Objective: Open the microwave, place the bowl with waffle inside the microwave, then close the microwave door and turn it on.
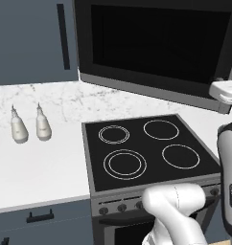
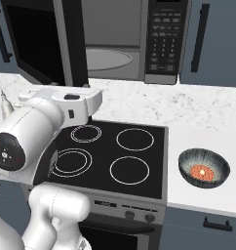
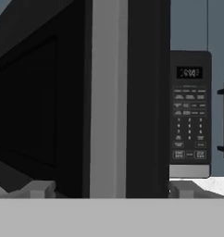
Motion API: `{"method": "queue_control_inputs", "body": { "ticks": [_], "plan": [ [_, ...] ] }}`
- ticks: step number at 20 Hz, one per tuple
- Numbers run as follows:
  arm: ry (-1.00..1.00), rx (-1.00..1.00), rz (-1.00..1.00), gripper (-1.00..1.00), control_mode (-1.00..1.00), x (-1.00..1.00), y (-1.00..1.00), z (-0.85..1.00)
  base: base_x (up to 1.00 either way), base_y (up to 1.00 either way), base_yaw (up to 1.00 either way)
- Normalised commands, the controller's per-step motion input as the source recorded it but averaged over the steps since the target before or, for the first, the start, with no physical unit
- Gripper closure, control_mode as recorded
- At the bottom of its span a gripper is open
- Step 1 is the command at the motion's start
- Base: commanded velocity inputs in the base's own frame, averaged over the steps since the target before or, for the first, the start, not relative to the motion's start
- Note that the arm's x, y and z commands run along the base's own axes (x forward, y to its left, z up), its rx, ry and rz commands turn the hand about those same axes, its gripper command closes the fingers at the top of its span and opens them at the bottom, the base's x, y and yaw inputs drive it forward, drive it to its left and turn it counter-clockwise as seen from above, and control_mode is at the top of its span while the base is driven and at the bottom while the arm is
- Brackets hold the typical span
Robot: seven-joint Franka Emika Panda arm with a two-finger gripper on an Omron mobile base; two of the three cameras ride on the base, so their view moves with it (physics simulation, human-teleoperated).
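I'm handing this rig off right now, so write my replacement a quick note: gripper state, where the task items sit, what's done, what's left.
Gripper: open, holding nothing, jaws either side of the microwave door's free edge.
Microwave: door swung open to the left, turntable plate bare.
Bowl: on the counter right of the stovetop, waffle inside it.
Done: door opened.
Left: pick up the bowl, set it on the turntable plate, close the door, start the microwave at the keypad.

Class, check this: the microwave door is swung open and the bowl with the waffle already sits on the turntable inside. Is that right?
Not quite. The microwave door is open, but the bowl with the waffle sits on the counter right of the stovetop, as the right base view shows.
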Motion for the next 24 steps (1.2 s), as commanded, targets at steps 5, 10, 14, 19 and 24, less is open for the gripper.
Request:
{"method": "queue_control_inputs", "body": {
  "ticks": [5,10,14,19,24],
  "plan": [
    [-0.05,0.0,0.1,-1.0,-1.0,-0.75,-0.28,0.0,0.0,0.0,0.0],
    [-0.02,0.02,0.19,-1.0,-1.0,-0.12,-0.78,0.0,0.0,0.0,0.0],
    [0.0,0.08,0.29,-1.0,-1.0,0.48,-0.55,0.0,0.0,0.0,0.0],
    [0.0,0.02,0.41,-1.0,-1.0,0.53,-0.25,-0.03,0.0,0.0,0.0],
    [0.0,0.0,0.43,-1.0,-1.0,0.57,-0.09,-0.06,0.0,0.0,0.0]
  ]
}}
